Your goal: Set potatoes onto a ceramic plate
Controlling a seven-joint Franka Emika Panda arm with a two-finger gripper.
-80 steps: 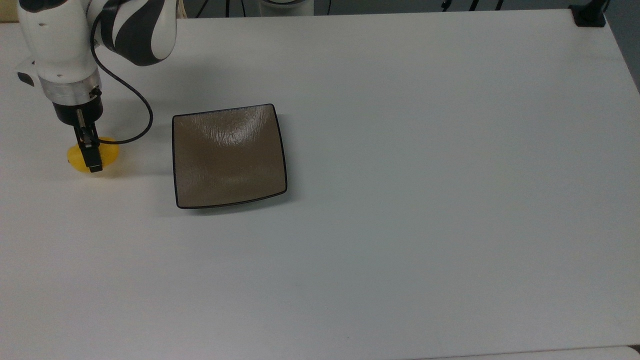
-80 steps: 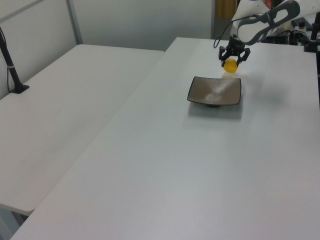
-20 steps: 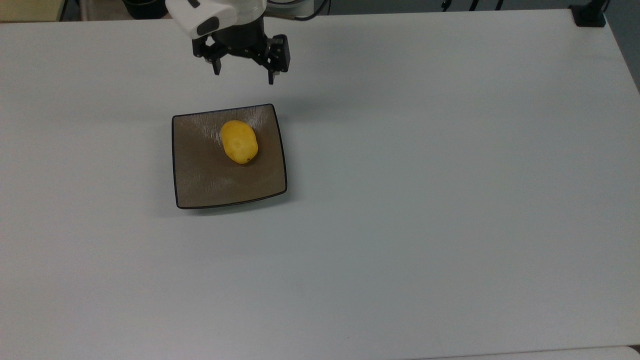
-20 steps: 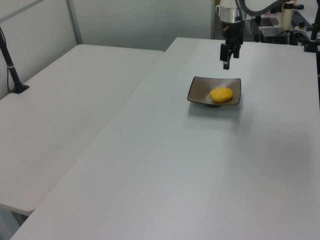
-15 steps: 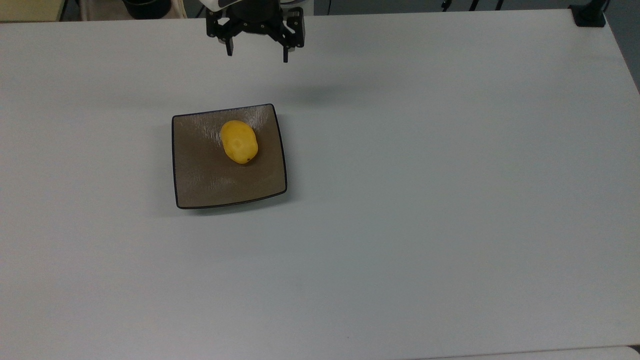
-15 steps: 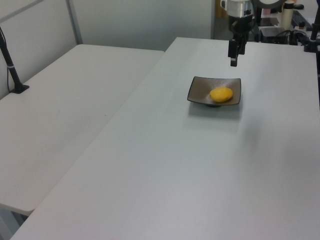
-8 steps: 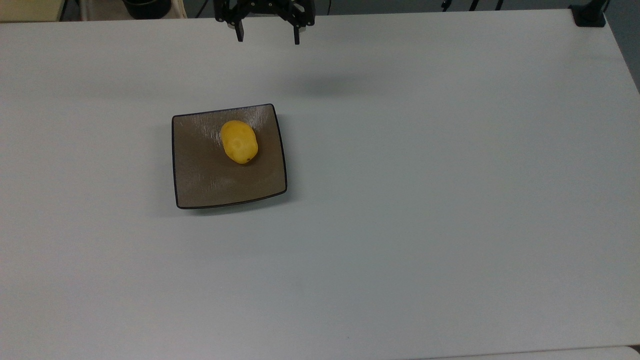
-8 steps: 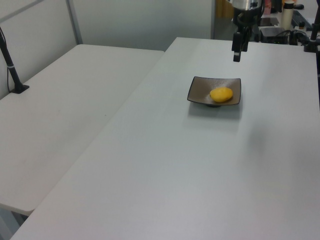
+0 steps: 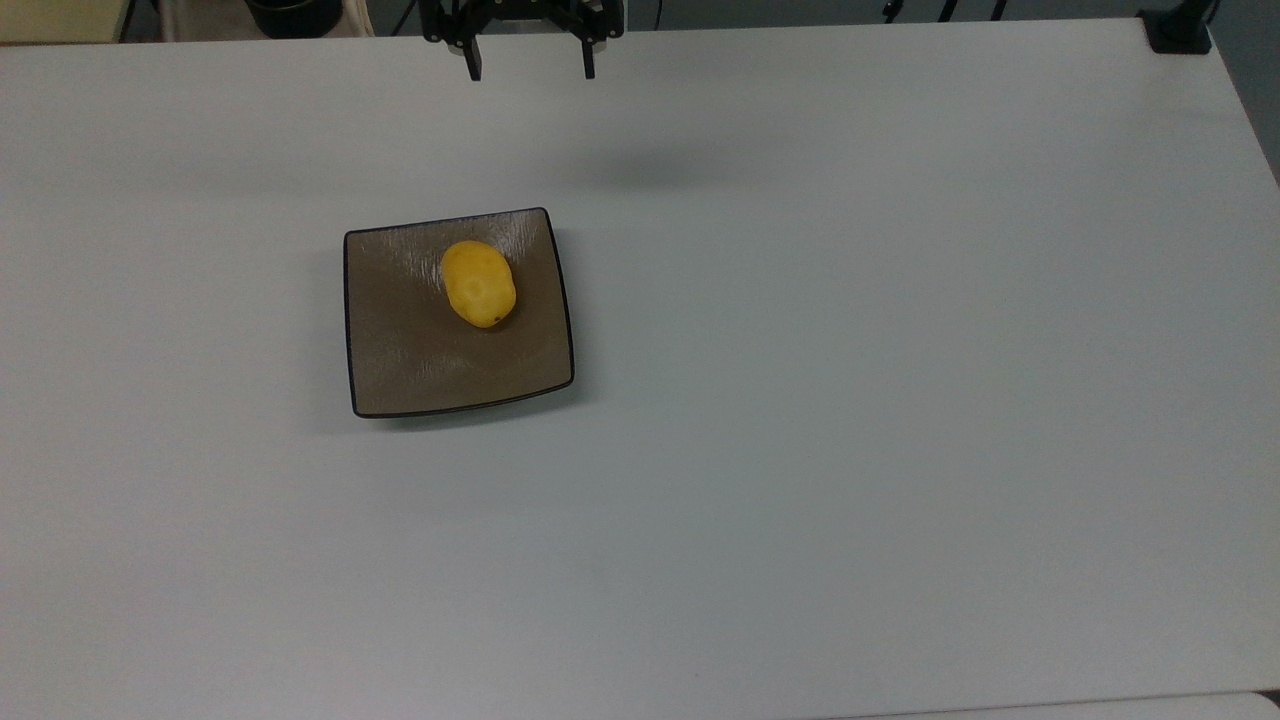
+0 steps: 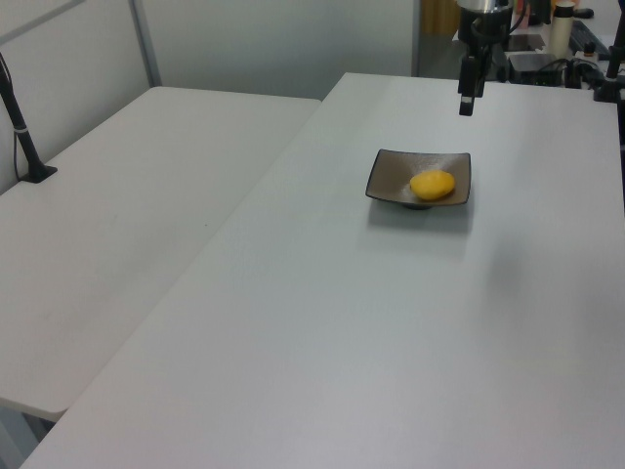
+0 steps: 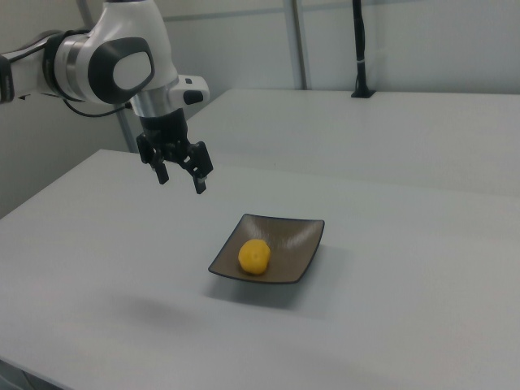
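Note:
The yellow potato lies on the square brown ceramic plate, toward its far half in the top view. It also rests on the plate in the left view as the potato, and on the plate in the right view as the potato. My gripper hangs open and empty high above the table, beyond the plate's far edge. The gripper stands up and to the left of the plate in the right view; the gripper is seen edge-on in the left view.
The white table spreads wide around the plate. A black clamp post sits at the top view's far right corner. A second white table with a black post lies beside it in the left view.
Five seconds ago the gripper held the potato at the top view's left; now the potato lies on the plate. Over the last second the open gripper rose and drew back from the plate.

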